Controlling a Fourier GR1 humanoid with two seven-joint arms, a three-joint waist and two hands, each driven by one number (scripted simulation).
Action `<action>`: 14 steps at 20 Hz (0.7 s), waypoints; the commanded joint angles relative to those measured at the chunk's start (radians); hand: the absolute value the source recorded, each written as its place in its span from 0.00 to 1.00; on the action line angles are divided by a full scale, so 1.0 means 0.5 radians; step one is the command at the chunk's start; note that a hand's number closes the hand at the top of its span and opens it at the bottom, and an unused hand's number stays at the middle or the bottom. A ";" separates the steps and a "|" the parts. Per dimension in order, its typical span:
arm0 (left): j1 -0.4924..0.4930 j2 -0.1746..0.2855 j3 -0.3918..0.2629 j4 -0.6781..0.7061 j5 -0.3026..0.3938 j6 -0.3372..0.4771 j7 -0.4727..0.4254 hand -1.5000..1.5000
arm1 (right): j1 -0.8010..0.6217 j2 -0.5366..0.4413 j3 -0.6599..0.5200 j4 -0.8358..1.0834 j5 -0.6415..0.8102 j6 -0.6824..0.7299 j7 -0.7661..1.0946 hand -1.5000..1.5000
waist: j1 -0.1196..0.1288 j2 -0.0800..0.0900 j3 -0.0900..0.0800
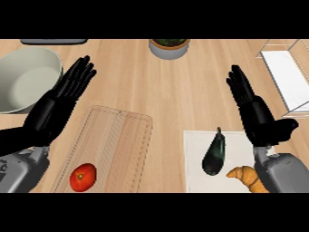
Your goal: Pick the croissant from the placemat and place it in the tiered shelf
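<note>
A golden croissant (248,177) lies at the lower right of the white placemat (197,158), partly tucked under my right forearm. A dark eggplant (214,154) rests beside it on the same mat. The tiered shelf (292,79), a wire frame with a white deck, stands at the far right of the counter. My right hand (257,113) hovers open above the mat's upper right corner, fingers straight and pointing away. My left hand (53,106) is open too, held over the counter between the bowl and the cutting board.
A large grey-green bowl (17,79) sits at the far left. A wooden cutting board (117,145) carries a red tomato (83,177). A potted plant (169,47) stands at the back centre, and a dark flat object (53,41) shows at the back left.
</note>
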 commanded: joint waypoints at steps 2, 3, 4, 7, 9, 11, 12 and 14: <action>0.186 0.119 0.178 0.124 0.033 0.049 0.110 0.50 | 0.169 -0.006 0.124 -0.153 0.128 0.015 -0.093 1.00 | 0.037 0.012 0.017; 0.265 0.143 0.187 0.250 -0.004 0.106 0.132 0.50 | 0.204 -0.095 0.132 -0.204 0.137 0.102 -0.167 1.00 | 0.029 0.012 0.017; 0.357 0.178 0.228 0.292 0.008 0.178 0.213 0.50 | 0.220 -0.068 0.206 -0.259 0.178 0.092 -0.183 1.00 | 0.053 0.004 0.017; 0.485 0.189 0.256 0.432 0.008 0.279 0.315 0.50 | 0.331 -0.503 -0.007 0.024 0.663 -0.257 -0.019 1.00 | -0.057 0.008 -0.024; 0.589 0.207 0.316 0.489 0.028 0.334 0.339 0.50 | 0.498 -0.341 -0.079 -0.047 0.730 -0.578 -0.161 1.00 | -0.066 -0.010 0.009; 0.683 0.218 0.349 0.475 0.071 0.284 0.299 0.50 | 0.783 -0.161 0.160 -0.222 0.909 -0.762 -0.339 0.00 | -0.036 -0.012 0.014; 0.676 0.220 0.368 0.531 0.075 0.248 0.273 0.50 | 0.933 -0.072 0.287 -0.309 0.927 -0.783 -0.390 0.00 | -0.033 0.000 0.014; 0.621 0.167 0.328 0.531 -0.001 0.279 0.275 0.50 | 1.103 -0.075 0.434 -0.370 1.015 -0.772 -0.438 0.00 | -0.009 0.011 0.016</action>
